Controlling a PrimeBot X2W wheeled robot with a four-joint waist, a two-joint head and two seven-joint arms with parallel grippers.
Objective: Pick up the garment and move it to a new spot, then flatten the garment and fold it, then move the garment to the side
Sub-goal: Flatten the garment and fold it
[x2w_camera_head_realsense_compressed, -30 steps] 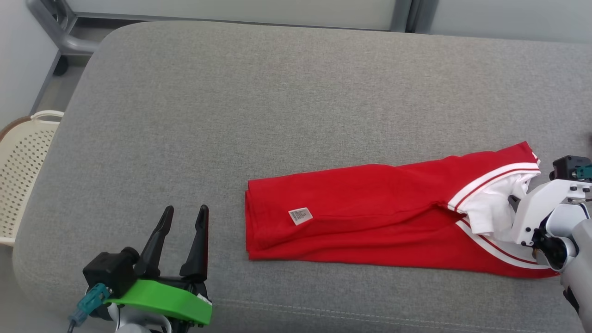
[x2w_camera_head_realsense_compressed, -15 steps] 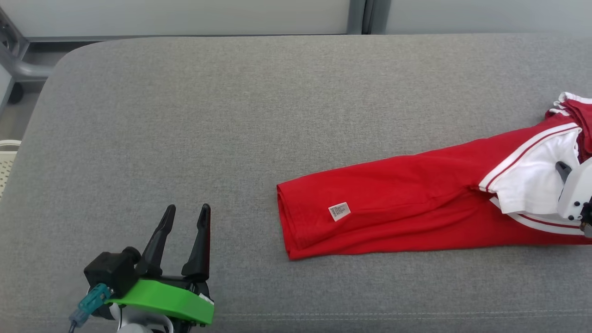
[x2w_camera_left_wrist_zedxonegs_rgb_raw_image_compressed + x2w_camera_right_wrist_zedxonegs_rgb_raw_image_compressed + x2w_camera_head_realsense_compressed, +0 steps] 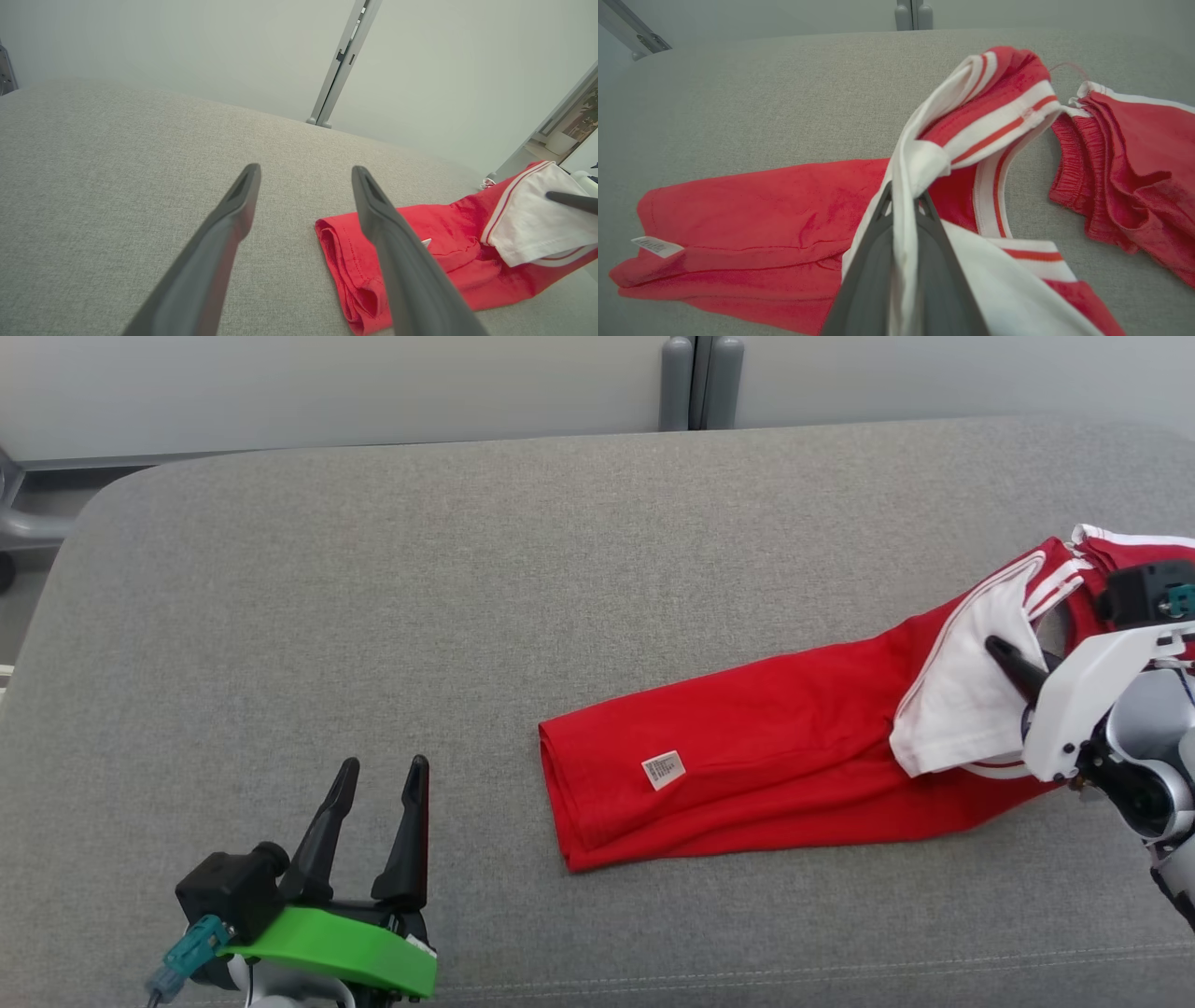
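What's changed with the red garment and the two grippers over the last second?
The right gripper, jaws shut on the garment's white part, has lifted that end and drawn it up the head view, so the red garment now lies more slanted. The head camera has also turned. The left gripper stayed open and idle; the labelled end still rests on the couch.

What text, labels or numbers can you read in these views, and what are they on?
Small white tag sewn on the red garment: it carries printed lines, but they are too small and blurred to read in any view.
Nothing else is readable: no words, brand, number or sign on the rest of the garment or on the grey cushion.
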